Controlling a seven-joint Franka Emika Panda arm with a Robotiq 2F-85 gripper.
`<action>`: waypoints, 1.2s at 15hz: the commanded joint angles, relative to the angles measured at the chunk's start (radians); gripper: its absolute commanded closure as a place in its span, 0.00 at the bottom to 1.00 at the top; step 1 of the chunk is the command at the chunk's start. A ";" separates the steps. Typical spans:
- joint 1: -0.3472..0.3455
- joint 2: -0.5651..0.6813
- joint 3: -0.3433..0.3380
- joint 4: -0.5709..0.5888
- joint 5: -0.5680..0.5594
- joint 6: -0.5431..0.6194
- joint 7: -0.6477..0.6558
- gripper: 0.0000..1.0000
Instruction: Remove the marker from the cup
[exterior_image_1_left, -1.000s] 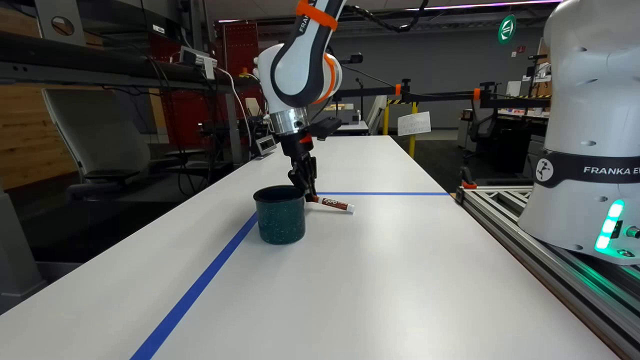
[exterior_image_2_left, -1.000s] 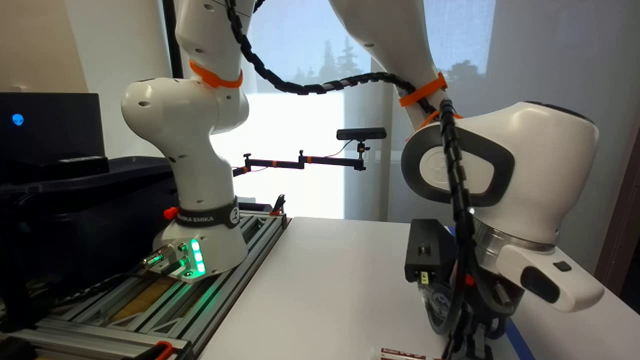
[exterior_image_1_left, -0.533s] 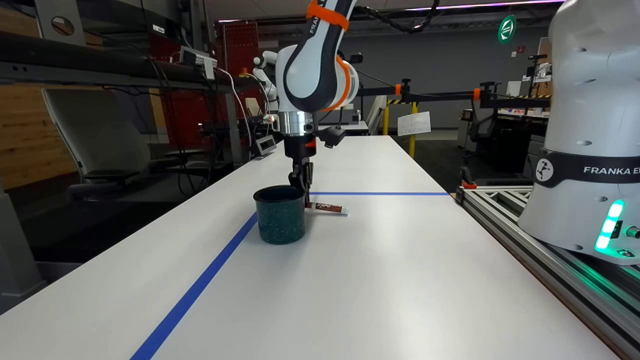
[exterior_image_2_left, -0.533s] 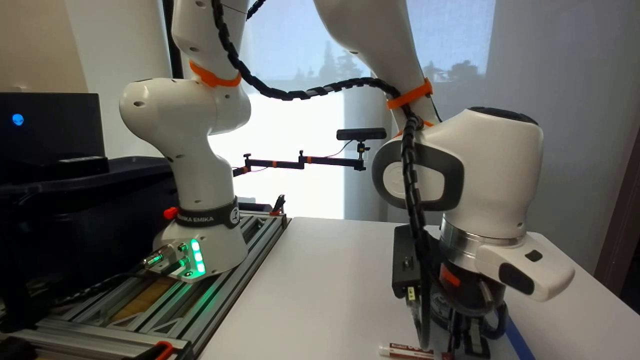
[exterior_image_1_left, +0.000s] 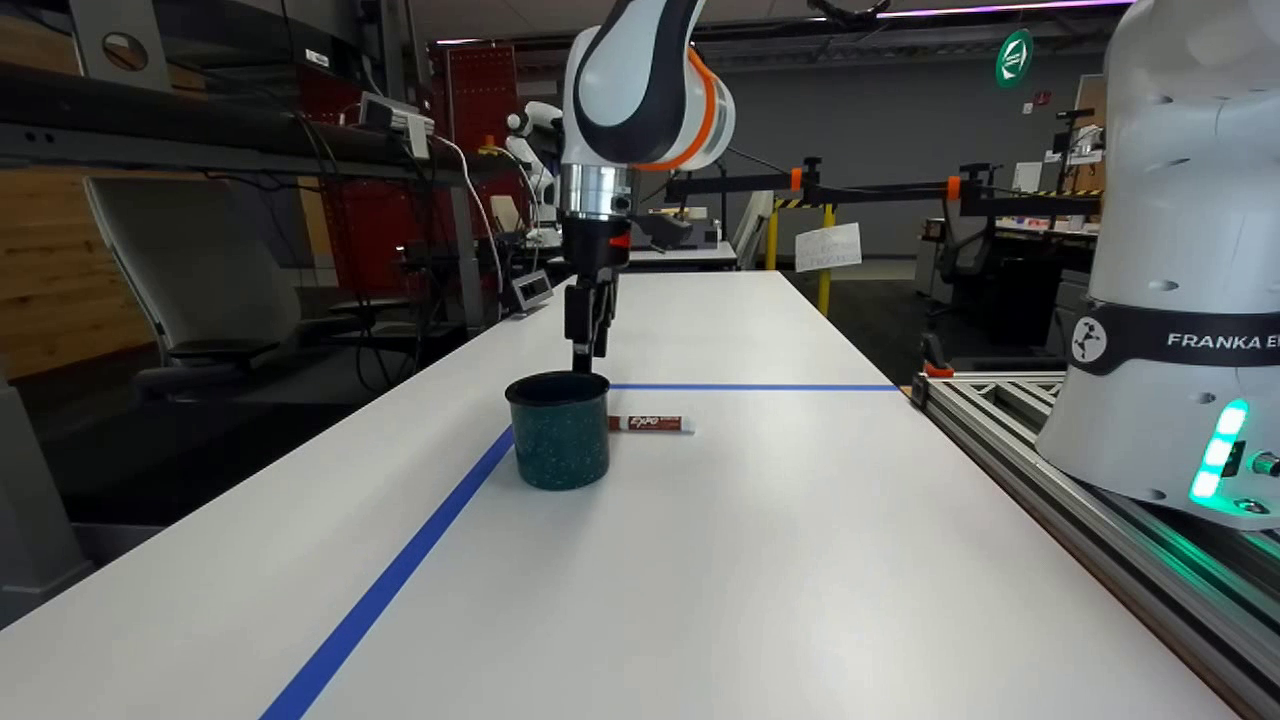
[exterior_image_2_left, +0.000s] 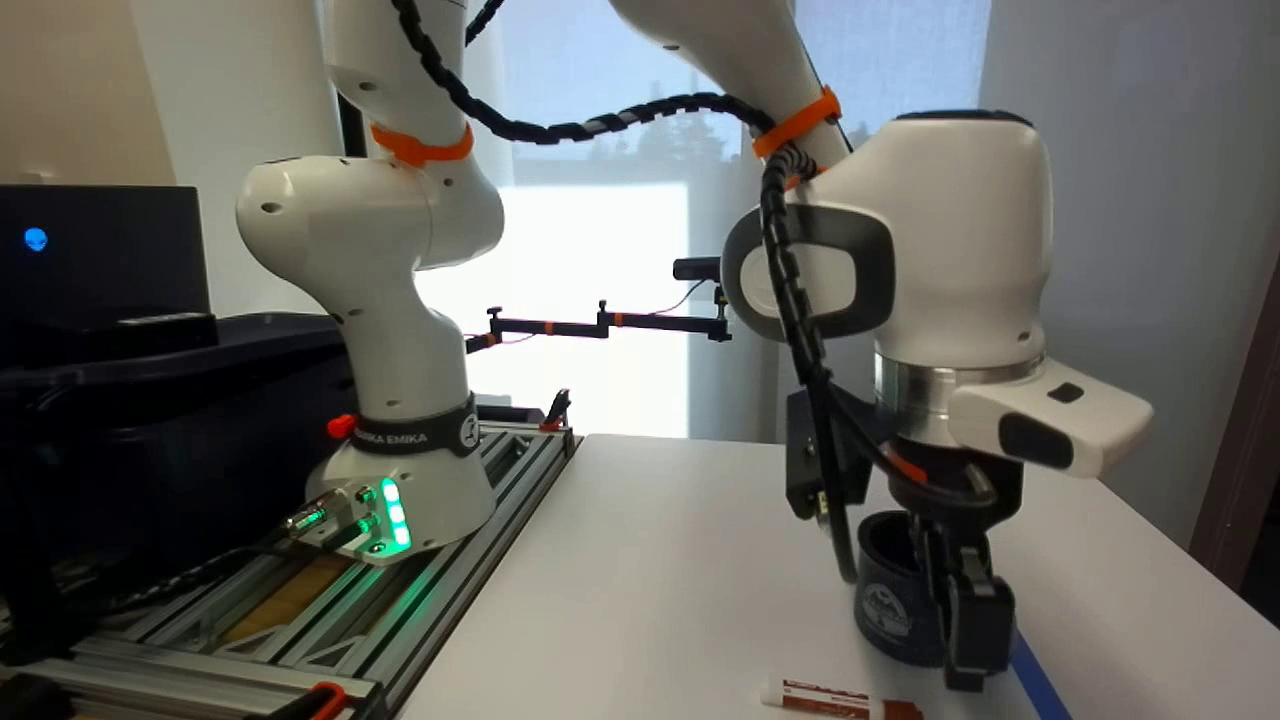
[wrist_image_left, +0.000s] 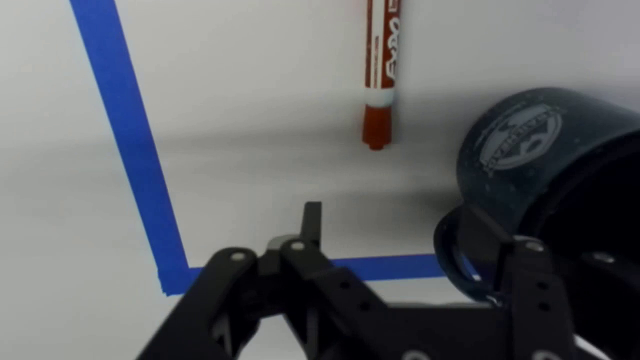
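Marker (wrist_image_left: 382, 55) is lying on the white table (wrist_image_left: 250, 100), outside the cup (wrist_image_left: 510, 185), with a gap between the two. Going left to right in my wrist view: blue tape (wrist_image_left: 132, 135) first, then one of my fingers (wrist_image_left: 311, 225), then the marker, further up the frame with its dark red tapered end towards me, then my other finger with the cup past it. So yeah, my gripper (wrist_image_left: 395, 220) has its jaws spread well apart. That second finger overlaps the cup's handle (wrist_image_left: 446, 245), and honestly I can't tell if they touch.

Now the arm (exterior_image_2_left: 370, 210). In an exterior view my base (exterior_image_2_left: 435, 500) stands at the left, light strip (exterior_image_2_left: 395, 512) glowing green. From there it runs up out of frame, and my forearm (exterior_image_2_left: 755, 60) slants back down to the right with a black cable (exterior_image_2_left: 620, 118) draped across. Furthest right is my wrist (exterior_image_2_left: 965, 240), pretty much upright, fingers pointing down in front of the cup from that angle.

In an exterior view my metal collar (exterior_image_1_left: 597, 190) sits nearly straight above my fingers, which hang just over the cup's rim as seen there. Next along is the marker, one end hidden behind the cup, then my base way over on the far right.
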 joint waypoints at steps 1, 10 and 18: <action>0.056 -0.171 -0.057 -0.062 -0.027 -0.089 0.078 0.01; 0.168 -0.459 -0.091 -0.099 -0.233 -0.496 0.267 0.00; 0.197 -0.470 -0.100 -0.081 -0.210 -0.529 0.246 0.00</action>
